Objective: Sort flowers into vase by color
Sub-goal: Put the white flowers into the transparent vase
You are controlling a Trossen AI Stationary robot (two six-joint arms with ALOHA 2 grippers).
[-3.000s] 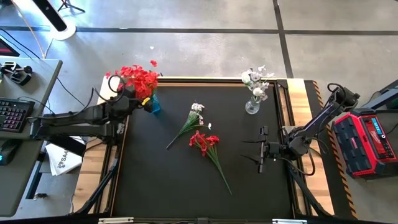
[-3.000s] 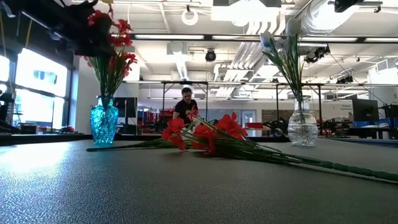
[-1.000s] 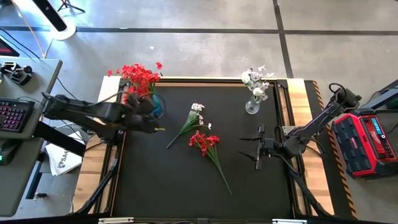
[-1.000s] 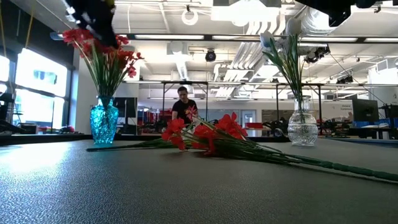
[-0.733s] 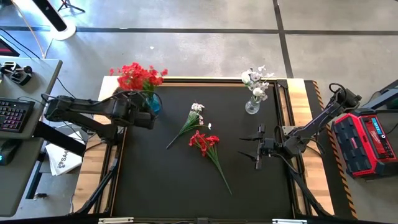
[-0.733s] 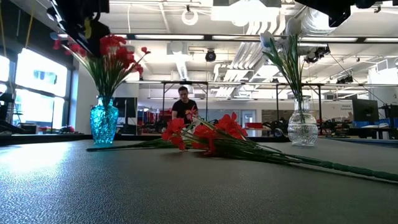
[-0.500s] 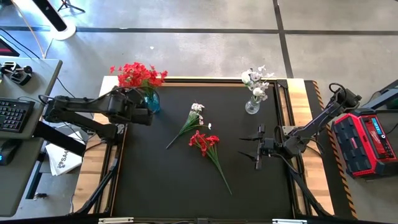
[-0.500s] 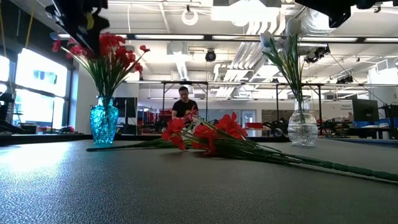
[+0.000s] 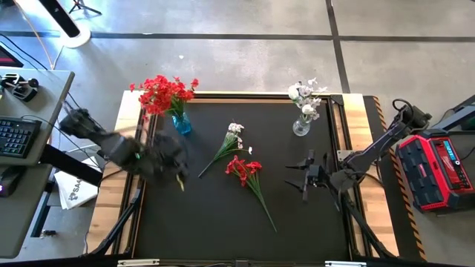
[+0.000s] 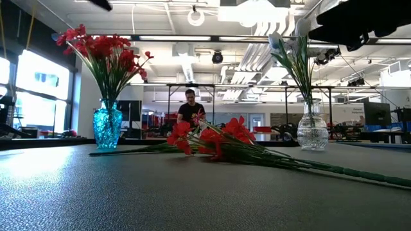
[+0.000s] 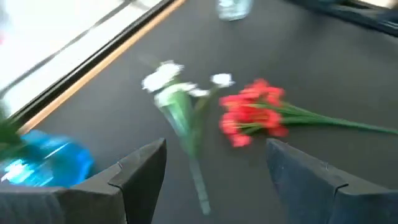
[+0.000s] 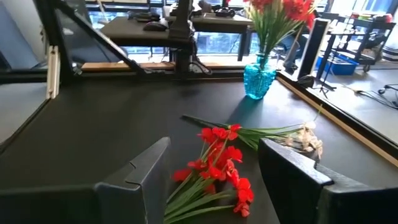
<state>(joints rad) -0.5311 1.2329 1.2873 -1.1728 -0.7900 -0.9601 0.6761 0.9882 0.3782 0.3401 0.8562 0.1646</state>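
I see a matte black table top with a pale wooden frame, on a grey concrete floor. At the far left corner stands a blue glass vase holding a bunch of red blossoms. At the far right stands a clear glass vase holding white blossoms. Two sprigs lie loose mid-table, close together: a white-blossomed sprig on a green stem, and just nearer it a red-blossomed sprig whose stem runs toward the near right.

My left gripper hangs over the table's left side, nearer than the blue vase, fingers apart with nothing between them. My right gripper waits at the right side, fingers also apart and empty.

Off the table's left is a desk with a keyboard; off its right, a red case. In the low view, a person in a dark top shows far back under a ceiling of white ducts.
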